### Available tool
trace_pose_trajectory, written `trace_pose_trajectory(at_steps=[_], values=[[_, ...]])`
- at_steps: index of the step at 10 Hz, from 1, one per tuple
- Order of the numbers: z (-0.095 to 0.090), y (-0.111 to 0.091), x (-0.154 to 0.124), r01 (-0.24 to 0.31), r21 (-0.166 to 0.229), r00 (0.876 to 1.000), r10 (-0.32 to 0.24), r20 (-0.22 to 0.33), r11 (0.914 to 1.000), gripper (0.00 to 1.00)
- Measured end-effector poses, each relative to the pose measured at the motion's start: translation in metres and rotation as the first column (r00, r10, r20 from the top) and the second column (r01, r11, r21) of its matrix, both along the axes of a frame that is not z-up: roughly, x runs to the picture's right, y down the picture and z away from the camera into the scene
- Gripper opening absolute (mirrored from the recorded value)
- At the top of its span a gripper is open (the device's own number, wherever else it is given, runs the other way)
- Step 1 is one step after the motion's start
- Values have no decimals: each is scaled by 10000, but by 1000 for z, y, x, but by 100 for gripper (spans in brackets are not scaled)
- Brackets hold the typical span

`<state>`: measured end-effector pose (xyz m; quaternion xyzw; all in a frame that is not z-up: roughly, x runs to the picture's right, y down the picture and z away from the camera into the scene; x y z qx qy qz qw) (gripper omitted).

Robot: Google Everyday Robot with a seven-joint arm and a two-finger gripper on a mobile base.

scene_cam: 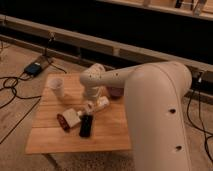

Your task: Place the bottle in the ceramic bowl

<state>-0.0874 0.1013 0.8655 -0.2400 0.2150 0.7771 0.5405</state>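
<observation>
The white bottle (101, 104) lies on its side near the middle of the wooden table (50, 140). The dark reddish-brown ceramic bowl (116, 92) sits just behind and to the right of it, partly hidden by my arm. My gripper (90, 106) points down from the white wrist (93, 79) and is at the bottle's left end, touching or very close to it. The bowl holds nothing that I can see.
A white cup (56, 86) stands at the table's back left. A white cylinder with a dark red end (68, 120) and a black oblong object (86, 125) lie in front of the bottle. Cables and a box (33, 68) lie on the floor to the left.
</observation>
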Motion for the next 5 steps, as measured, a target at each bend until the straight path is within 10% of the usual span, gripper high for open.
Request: trace_pose_trajectory(at_steps=[5], values=[[11,9,5,149,-566,9995,-165,-269,9983,65]])
